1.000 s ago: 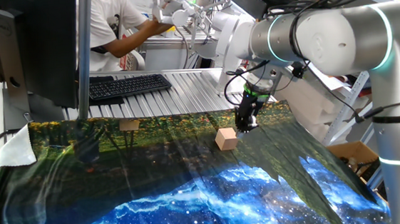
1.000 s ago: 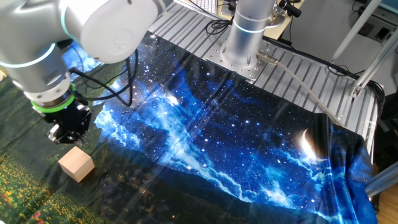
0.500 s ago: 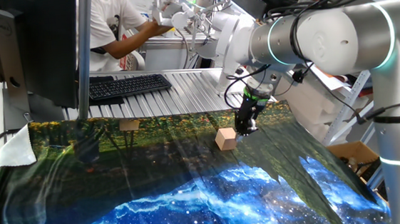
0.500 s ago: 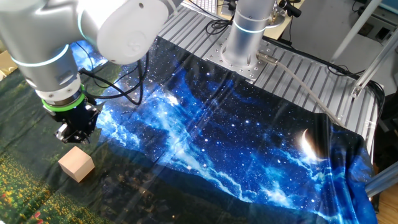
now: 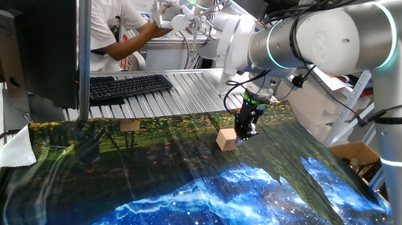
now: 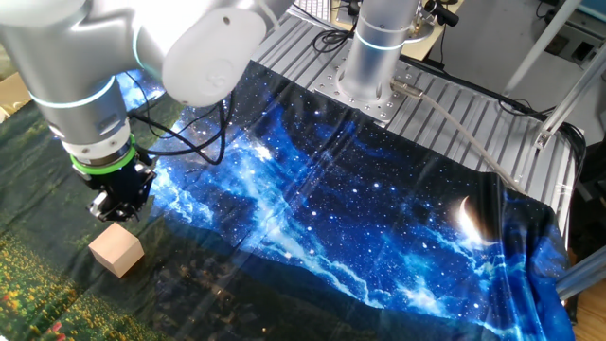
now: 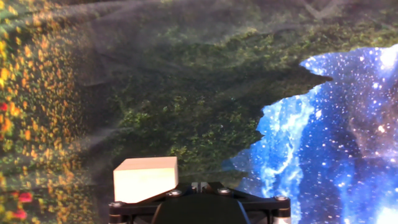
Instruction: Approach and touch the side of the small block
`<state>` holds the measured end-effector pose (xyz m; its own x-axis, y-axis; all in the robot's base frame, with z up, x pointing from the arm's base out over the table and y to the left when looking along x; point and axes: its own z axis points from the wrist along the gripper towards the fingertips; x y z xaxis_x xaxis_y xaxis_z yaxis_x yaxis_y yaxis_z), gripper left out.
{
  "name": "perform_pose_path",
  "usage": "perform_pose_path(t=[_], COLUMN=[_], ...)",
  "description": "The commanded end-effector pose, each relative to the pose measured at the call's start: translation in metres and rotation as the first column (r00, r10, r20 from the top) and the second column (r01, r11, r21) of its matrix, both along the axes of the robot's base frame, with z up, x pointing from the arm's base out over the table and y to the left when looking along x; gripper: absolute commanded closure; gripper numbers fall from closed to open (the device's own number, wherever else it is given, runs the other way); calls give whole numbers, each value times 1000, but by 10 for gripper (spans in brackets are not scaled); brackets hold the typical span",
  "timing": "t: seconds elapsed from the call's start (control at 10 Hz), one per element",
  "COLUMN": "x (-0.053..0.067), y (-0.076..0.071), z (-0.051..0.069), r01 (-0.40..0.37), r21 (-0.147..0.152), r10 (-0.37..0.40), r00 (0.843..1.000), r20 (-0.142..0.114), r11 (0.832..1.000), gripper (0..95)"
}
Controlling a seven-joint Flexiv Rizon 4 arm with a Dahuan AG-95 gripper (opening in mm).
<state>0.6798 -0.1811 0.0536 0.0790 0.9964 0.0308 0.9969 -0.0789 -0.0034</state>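
While we are close in on the block [image 5: 226, 139], we judge the approach nearly done and the touch itself not yet certain. Our gripper [image 5: 245, 131] hangs low over the cloth [image 5: 156, 181], its tip just beside the block on the side nearer the arm; in one fixed view the two look almost in contact, but we cannot tell whether a sliver of cloth separates them. From the other fixed view our gripper [image 6: 115, 210] sits just above and behind the block [image 6: 116, 250], with a thin strip of dark cloth showing between them, so we lean towards saying they are near but apart. The block stands flat on the green, leafy part of the cloth [image 6: 312, 218], away from the blue starry part. In the hand view the block [image 7: 145, 178] shows at the bottom edge, left of centre, right against the black housing of our hand, so it lies to one side of the tip, not straight ahead. Our fingers are together, and nothing is held. What remains, as we see it, is a short, slow sideways move towards the near face, kept low enough to meet the side and not the top. Too brisk a push would likely slide so light a cube along the cloth, so the contact should be gentle and stop at first touch.
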Motion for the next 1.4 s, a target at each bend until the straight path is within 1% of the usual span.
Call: perform_pose_path(t=[0.1,0.3,0.6,0.8,1.2,1.4], x=[1,2,2,2,4,9], y=[0,1,3,3,3,1], z=[-4,-8,-19,-24,-27,-26], r01=[-1,0,0,0,3,2], r21=[3,4,13,18,26,28], r10=[1,0,0,0,-4,-3], r00=[1000,1000,1000,1000,999,999], r20=[1,1,14,21,32,32], r11=[1000,1000,1000,1000,1000,1000], gripper=[950,950,950,950,950,950])
